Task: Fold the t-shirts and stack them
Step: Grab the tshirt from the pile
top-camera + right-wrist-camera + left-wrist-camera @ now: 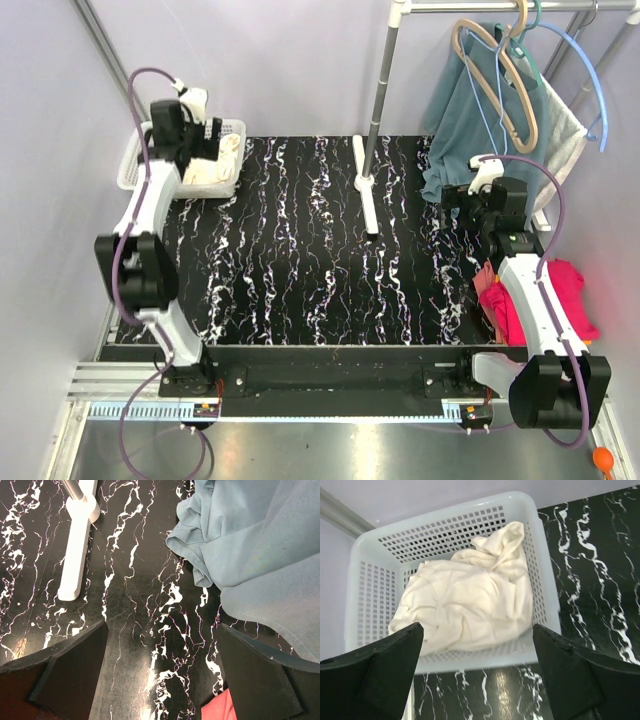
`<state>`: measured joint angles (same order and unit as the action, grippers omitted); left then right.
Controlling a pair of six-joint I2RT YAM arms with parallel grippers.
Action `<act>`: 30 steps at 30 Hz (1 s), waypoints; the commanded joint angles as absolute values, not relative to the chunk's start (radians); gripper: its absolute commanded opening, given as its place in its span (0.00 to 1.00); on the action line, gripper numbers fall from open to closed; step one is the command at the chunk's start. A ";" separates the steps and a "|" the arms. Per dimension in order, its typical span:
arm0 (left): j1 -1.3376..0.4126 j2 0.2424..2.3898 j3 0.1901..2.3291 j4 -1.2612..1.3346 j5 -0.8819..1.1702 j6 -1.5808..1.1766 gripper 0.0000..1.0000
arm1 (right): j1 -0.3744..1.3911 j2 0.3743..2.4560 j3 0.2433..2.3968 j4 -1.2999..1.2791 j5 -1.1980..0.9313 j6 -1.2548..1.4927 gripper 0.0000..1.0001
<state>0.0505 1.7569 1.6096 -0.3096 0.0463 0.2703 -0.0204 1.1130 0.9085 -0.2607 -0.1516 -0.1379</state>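
Black-marbled tabletop (320, 250) carries a white mesh basket (445, 520) at its far-left corner, where the cream t-shirt (470, 600) lies crumpled and the left end effector (477, 650) hovers released above it, seemingly poised to grab, while the right end effector (160, 645), likewise released, idles near the folded pink t-shirts (572, 290).

Cream t-shirt (470, 605): in the top view the left tool (205, 148) and its arm cover most of it; from the wrist, the basket (375, 580) wall screens its lower edge.
Pink t-shirt (572, 288): the right arm hides its middle; the number of pieces in the pile is unclear.
Teal garment (260, 545): cut off by the right wrist view's top and right edges.
Rack (378, 100): its rail runs off the right edge.
Orange thing (601, 458): too small to identify.
Left tool's fingers (375, 675): bases cut off at the bottom edge.
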 commanded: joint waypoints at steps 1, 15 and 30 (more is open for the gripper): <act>0.060 1.955 1.886 -0.506 0.072 0.302 0.95 | -0.021 1.129 0.911 -0.256 -0.169 -0.169 1.00; 0.067 2.304 2.187 -0.480 0.041 0.451 0.92 | -0.021 1.193 0.908 -0.262 -0.143 -0.201 1.00; 0.094 2.457 2.203 -0.430 0.078 0.512 0.68 | -0.021 1.232 0.907 -0.265 -0.132 -0.218 1.00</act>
<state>0.0849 2.4439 2.1448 -0.4767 0.0605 0.4854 -0.0208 1.2247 0.9077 -0.2764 -0.1474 -0.1989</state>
